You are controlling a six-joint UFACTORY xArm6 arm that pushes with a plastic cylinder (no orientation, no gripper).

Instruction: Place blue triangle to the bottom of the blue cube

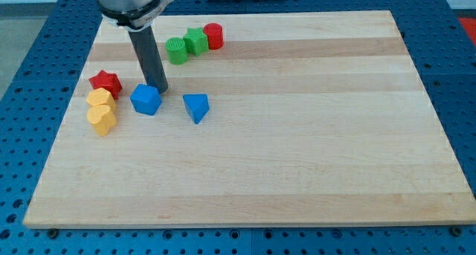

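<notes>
The blue triangle [196,107] lies on the wooden board, left of centre. The blue cube [146,99] sits a short way to its left, at about the same height in the view. My tip [158,89] stands just above and to the right of the blue cube, close to its upper right edge or touching it. The triangle is apart from the tip, to its lower right.
A red star [105,82], a yellow block [100,99] and a yellow heart-like block [102,120] cluster left of the cube. Two green blocks [177,50] [195,41] and a red cylinder [213,36] sit in a row near the board's top.
</notes>
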